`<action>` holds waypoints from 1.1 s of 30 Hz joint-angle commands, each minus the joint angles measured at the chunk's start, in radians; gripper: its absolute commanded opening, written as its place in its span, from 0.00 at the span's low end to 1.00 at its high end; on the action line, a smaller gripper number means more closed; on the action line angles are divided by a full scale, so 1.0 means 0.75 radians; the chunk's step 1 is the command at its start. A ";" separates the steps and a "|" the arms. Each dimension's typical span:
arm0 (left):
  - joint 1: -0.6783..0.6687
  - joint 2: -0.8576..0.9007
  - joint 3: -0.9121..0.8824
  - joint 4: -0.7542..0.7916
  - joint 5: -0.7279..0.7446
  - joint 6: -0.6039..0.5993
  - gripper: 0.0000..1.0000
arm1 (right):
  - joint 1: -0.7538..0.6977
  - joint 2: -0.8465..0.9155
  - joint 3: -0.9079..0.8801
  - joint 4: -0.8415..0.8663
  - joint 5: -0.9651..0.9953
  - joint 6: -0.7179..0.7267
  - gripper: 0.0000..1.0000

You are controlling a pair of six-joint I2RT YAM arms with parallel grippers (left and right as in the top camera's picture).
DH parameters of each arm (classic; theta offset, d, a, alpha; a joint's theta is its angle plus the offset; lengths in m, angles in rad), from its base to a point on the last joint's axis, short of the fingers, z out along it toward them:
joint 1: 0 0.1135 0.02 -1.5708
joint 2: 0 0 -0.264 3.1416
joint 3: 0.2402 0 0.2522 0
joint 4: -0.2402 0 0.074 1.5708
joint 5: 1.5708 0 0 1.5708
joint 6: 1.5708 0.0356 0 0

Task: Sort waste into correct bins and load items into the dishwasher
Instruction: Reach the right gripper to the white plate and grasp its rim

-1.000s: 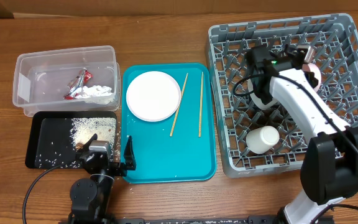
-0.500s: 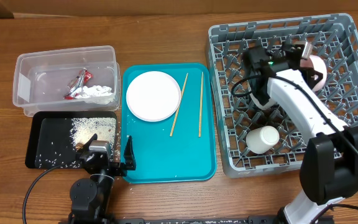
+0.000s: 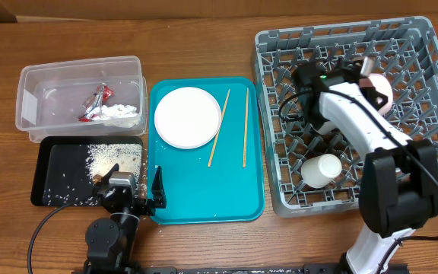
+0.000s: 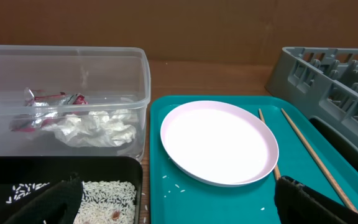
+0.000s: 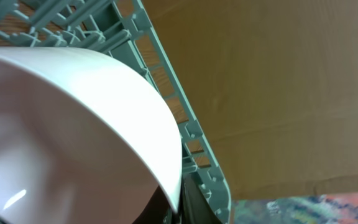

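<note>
The right gripper [image 3: 369, 76] pinches the rim of a pale pink bowl [image 3: 380, 93] over the far side of the grey dish rack [image 3: 424, 46]. The right arm stretches across the rack's pegs from the near edge. From the right wrist camera the bowl [image 5: 73, 124] fills most of the view, tilted on its side. Its rim is caught between the dark fingers of the right gripper [image 5: 179, 213] at the bottom of the picture, and the rack wall [image 5: 166, 81] is just behind it. A white cup [image 3: 322, 169] lies on its side in the near part of the rack, apart from the bowl.

At the near left of the wooden table [image 3: 204, 38], the left gripper [image 3: 132, 188] hangs with its fingers spread wide and holds nothing. One finger is over the teal tray [image 3: 204, 198] and the other over the black tray [image 3: 55, 164].

On the teal tray sit a round white plate [image 3: 187, 116] and two chopsticks [image 3: 219, 128] to its right, one slanted and one nearly straight, apart from each other.

The clear tub [image 3: 78, 72] beyond the black tray holds a red-and-silver wrapper [image 3: 97, 103] beside crumpled white tissue [image 3: 122, 113]. Rice [image 3: 105, 156] is scattered in the black tray, with a small brown lump [image 3: 97, 179] at its near edge.
</note>
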 commanded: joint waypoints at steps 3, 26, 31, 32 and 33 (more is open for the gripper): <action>0.013 -0.014 -0.007 0.005 0.008 -0.014 1.00 | 0.055 0.038 -0.004 -0.017 -0.031 -0.005 0.06; 0.013 -0.014 -0.007 0.005 0.008 -0.014 1.00 | 0.573 -0.398 0.189 -0.163 -0.562 0.104 0.52; 0.013 -0.014 -0.007 0.005 0.008 -0.014 1.00 | 0.654 -0.396 0.175 0.091 -1.216 -0.008 0.54; 0.013 -0.014 -0.007 0.005 0.008 -0.014 1.00 | 0.653 -0.390 0.162 0.186 -1.390 -0.066 0.54; 0.013 -0.014 -0.007 0.005 0.008 -0.014 1.00 | 0.653 -0.380 0.144 0.295 -1.550 -0.109 0.54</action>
